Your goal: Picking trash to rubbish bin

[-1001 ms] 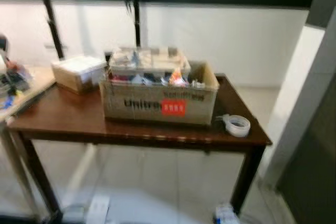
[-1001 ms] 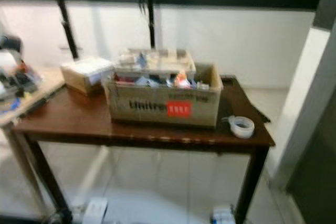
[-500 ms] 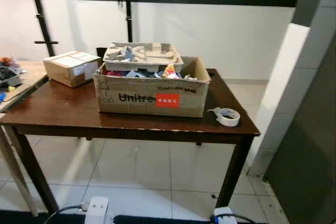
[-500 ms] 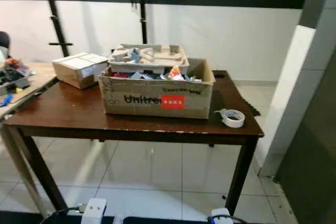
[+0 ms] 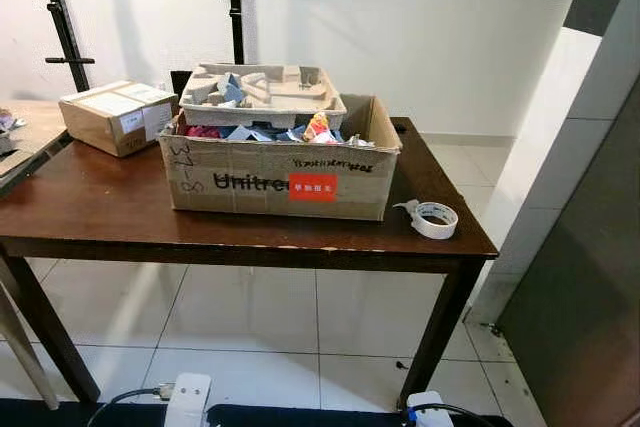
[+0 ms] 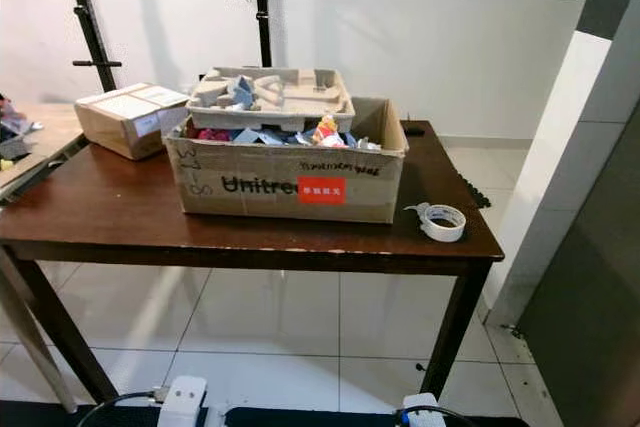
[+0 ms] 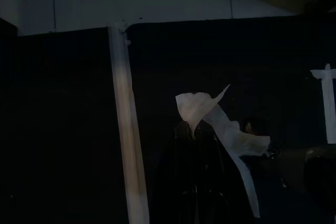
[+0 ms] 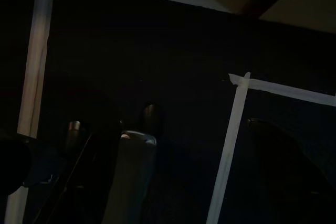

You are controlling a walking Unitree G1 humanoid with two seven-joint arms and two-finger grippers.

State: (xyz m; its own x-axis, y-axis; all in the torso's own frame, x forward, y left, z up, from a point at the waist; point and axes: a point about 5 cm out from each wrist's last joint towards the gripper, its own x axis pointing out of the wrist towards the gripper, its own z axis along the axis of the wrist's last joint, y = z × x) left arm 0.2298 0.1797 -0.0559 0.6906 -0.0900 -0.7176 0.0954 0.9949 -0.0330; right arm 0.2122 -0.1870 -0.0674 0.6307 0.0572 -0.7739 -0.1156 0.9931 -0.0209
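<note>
- A dark wooden tabletop (image 5: 110, 209) stands ahead, with a white wall and a black band behind it.
- On the middle of the tabletop sits a large cardboard box (image 5: 275, 175) with a red label on its near side, filled with mixed trash (image 5: 262, 132).
- A grey moulded pulp tray (image 5: 262, 95) rests on top of the box's contents, toward the far left of the box.
- A smaller closed cardboard box (image 5: 116, 115) sits on the far left of the tabletop, apart from the large one.
- A roll of tape (image 5: 434, 218) lies near the right edge of the tabletop, just beside the large box's right end.
- At the bottom of the picture are white parts of the robot's own arms, with cables, one on the left and one on the right.
- Compared with a second ago, the picture is sharp instead of blurred, and the whole scene has shifted: the camera has moved, so the tabletop appears slightly larger and higher in frame. The things on it keep their places.
- The left wrist view is dark; the left end effector (image 7: 198, 129) is pressed together, pinching a torn white scrap of paper (image 7: 218, 119).
- The right wrist view is also dark; the right end effector (image 8: 113, 124) points at a dark floor marked with white tape lines (image 8: 229, 141). Its fingers (image 8: 151, 115) stand spread, with a pale object between them that cannot be identified.
</note>
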